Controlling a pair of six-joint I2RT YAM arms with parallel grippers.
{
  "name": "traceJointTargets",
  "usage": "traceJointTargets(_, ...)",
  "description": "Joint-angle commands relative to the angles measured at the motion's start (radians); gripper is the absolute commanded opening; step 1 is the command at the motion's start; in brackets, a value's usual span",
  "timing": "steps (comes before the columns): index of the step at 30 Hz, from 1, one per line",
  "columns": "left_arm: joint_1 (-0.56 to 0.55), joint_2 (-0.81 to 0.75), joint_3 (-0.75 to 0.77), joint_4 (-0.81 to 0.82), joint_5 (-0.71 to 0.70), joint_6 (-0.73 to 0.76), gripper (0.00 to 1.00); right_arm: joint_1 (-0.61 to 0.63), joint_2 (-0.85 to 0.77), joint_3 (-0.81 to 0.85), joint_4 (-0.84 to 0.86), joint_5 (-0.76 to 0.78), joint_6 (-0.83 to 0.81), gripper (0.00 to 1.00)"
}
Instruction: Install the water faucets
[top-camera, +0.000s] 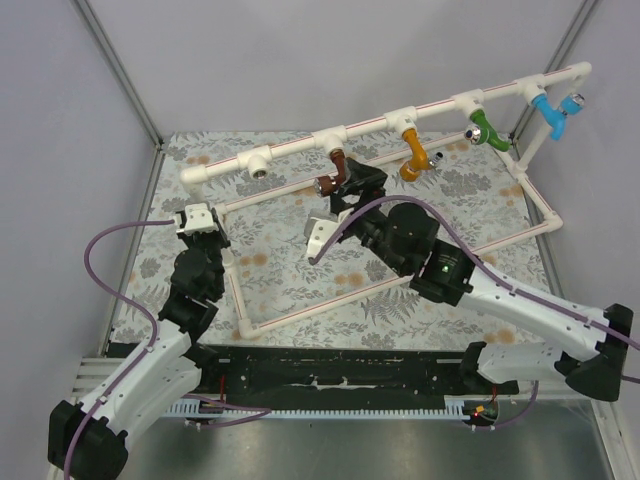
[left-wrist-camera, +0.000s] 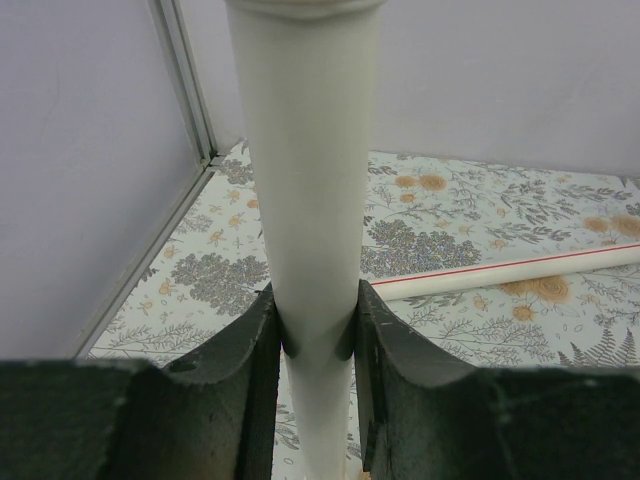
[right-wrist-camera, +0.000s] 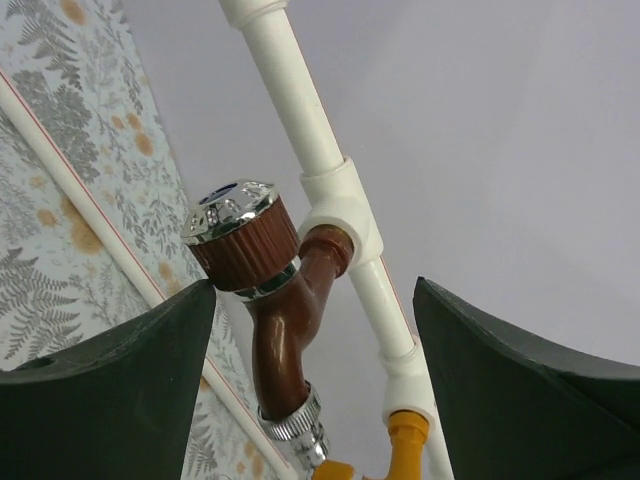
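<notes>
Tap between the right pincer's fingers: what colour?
Dark reddish-brown tap with a silvery cap; shows best in the right wrist view.

Floral table (top-camera: 470, 215) bearing white pipe frame (top-camera: 300, 147)

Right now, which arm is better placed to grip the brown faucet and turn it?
Right. The right end effector is open with the brown faucet between its fingers, at the tee fitting. The left end effector is shut on a white pipe, away from that faucet.
</notes>
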Motion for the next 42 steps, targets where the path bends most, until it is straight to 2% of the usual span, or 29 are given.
traceJointTargets(1, -0.011, 0.009, -0.003, 0.006, 0.035, 0.053, 0.02, -0.008, 0.085, -0.005, 0.231, 0.091, -0.18, 0.85)
traceJointTargets(4, -0.01, 0.011, -0.003, 0.006, 0.034, 0.053, 0.02, -0.032, 0.135, -0.006, 0.324, 0.119, -0.159, 0.79)
traceJointTargets(7, -0.01, 0.008, -0.006, 0.008, 0.031, 0.056, 0.02, -0.04, 0.172, -0.002, 0.429, 0.172, -0.062, 0.69)
traceJointTargets(9, -0.01, 0.008, -0.005, 0.008, 0.029, 0.057, 0.02, -0.041, 0.188, -0.003, 0.482, 0.197, 0.048, 0.58)
traceJointTargets(11, -0.01, 0.006, -0.003, 0.008, 0.032, 0.056, 0.02, -0.041, 0.186, -0.008, 0.496, 0.196, 0.235, 0.46)
traceJointTargets(14, -0.01, 0.005, -0.005, 0.008, 0.032, 0.057, 0.02, -0.041, 0.178, -0.02, 0.537, 0.24, 0.63, 0.29)
traceJointTargets(16, -0.01, 0.003, -0.005, 0.009, 0.032, 0.057, 0.02, -0.041, 0.172, -0.048, 0.614, 0.325, 0.903, 0.2)
traceJointTargets(17, -0.011, 0.003, -0.005, 0.009, 0.032, 0.056, 0.02, -0.041, 0.165, -0.063, 0.65, 0.37, 1.035, 0.18)
traceJointTargets(19, -0.011, 0.003, -0.005, 0.008, 0.032, 0.056, 0.02, -0.045, 0.156, -0.086, 0.686, 0.526, 1.401, 0.2)
traceJointTargets(21, -0.01, 0.003, -0.005, 0.011, 0.034, 0.053, 0.02, -0.045, 0.133, -0.103, 0.59, 0.692, 1.864, 0.22)
traceJointTargets(22, -0.01, 0.003, -0.005, 0.008, 0.034, 0.051, 0.02, -0.054, 0.12, -0.101, 0.468, 0.744, 2.105, 0.21)
traceJointTargets(24, -0.01, -0.001, -0.005, 0.009, 0.037, 0.051, 0.02, -0.095, 0.112, -0.071, 0.172, 0.71, 2.651, 0.2)
traceJointTargets(25, -0.01, 0.0, -0.005, 0.009, 0.038, 0.05, 0.02, -0.118, 0.125, -0.051, 0.07, 0.65, 2.807, 0.2)
traceJointTargets(26, -0.01, -0.001, -0.005, 0.011, 0.04, 0.048, 0.02, -0.138, 0.135, -0.043, 0.05, 0.603, 2.915, 0.2)
traceJointTargets(29, -0.01, -0.003, -0.005, 0.009, 0.04, 0.048, 0.02, -0.14, 0.148, -0.043, 0.088, 0.562, 2.924, 0.22)
traceJointTargets(32, -0.01, -0.006, -0.006, 0.009, 0.037, 0.048, 0.02, -0.14, 0.125, -0.069, 0.138, 0.55, 2.821, 0.42)
traceJointTargets(38, -0.01, -0.005, -0.006, 0.011, 0.037, 0.05, 0.02, -0.14, 0.022, -0.167, 0.334, 0.499, 2.445, 0.75)
traceJointTargets(42, -0.01, 0.0, -0.006, 0.011, 0.035, 0.053, 0.02, -0.14, -0.044, -0.186, 0.355, 0.421, 2.168, 0.86)
